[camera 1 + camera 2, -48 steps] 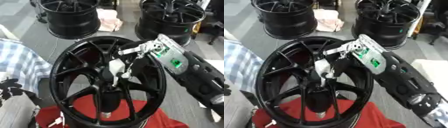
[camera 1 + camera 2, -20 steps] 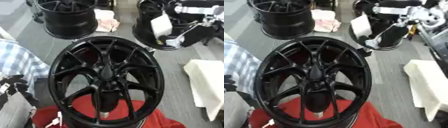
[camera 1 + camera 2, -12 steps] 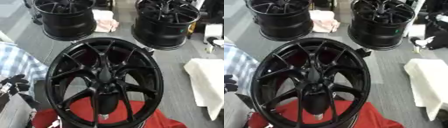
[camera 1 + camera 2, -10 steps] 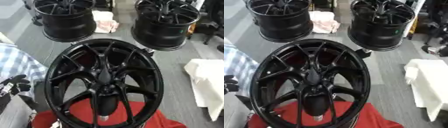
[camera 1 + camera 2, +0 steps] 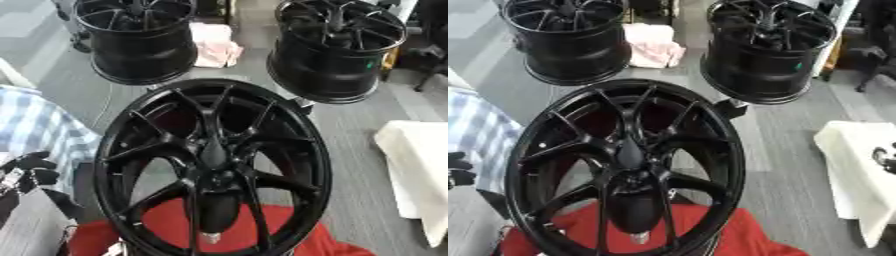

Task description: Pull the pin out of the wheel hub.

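Fingers of the left hand point(image 5: 31, 167) rest spread (right hand point(image 5: 883, 157): cannot tell); wheel hub point(image 5: 213, 165) faces upward, axis toward camera.

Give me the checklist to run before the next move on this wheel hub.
1. The wheel sits on the red cloth: ok.
2. The hub is free of hands: ok.
3. Whether the pin is in the hub: cannot tell; a dark, pointed cone stands out of it.
4. The left hand is open at the lower left, off the wheel: ok.
5. Whether the right hand is ready: cannot tell; only a dark shape shows at the right edge, over the white cloth.
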